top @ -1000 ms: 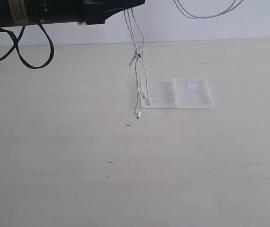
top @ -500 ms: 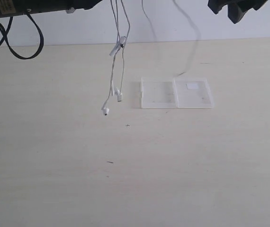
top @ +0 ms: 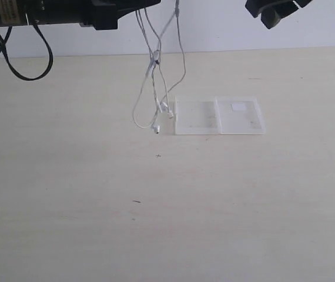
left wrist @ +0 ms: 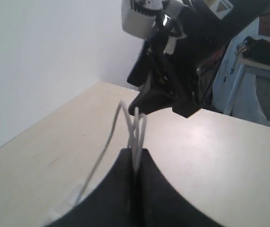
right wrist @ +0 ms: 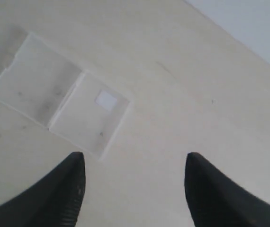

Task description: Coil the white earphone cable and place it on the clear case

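Clenched left fingers (left wrist: pixel 121 189) pinched the white earphone cable (top: pixel 156 56), whose loops dangled just beside the clear case (top: pixel 219 116), earbuds apparently off the desk (top: pixel 156 205); right fingers (right wrist: pixel 64 189) stood released and empty, raised above the clear case.

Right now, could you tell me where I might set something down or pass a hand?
The table is bare across the foreground in front of the clear case, and beyond its labelled end. Crowded only at the case's unlabelled end, where the white earphone cable dangles from the left claw.
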